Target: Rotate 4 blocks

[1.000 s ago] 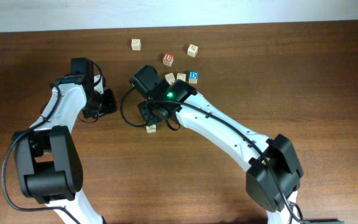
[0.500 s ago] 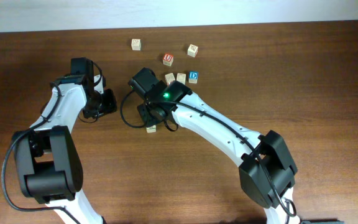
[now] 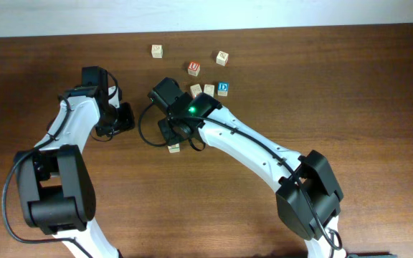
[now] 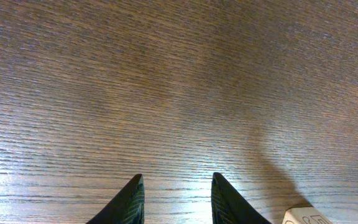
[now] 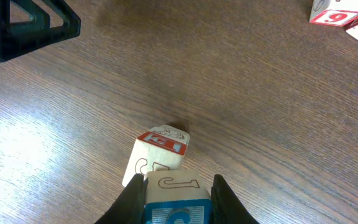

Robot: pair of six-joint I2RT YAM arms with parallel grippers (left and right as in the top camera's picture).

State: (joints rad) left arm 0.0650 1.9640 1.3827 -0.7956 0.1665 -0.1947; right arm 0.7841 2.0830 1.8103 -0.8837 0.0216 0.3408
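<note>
Over this last second the right arm (image 3: 249,147) is swinging in. Its dark elbow (image 3: 308,197) is sliding left above the counter (image 3: 378,86), and the wrist with the green light (image 3: 191,110) is nudging left along with it. At the same time the right pincer (image 5: 179,182) is squeezing shut. Its fingers (image 5: 138,196) are coming in from a wider spread until they are pressing the two sides of the blue-faced block (image 5: 178,185) between them.
</note>
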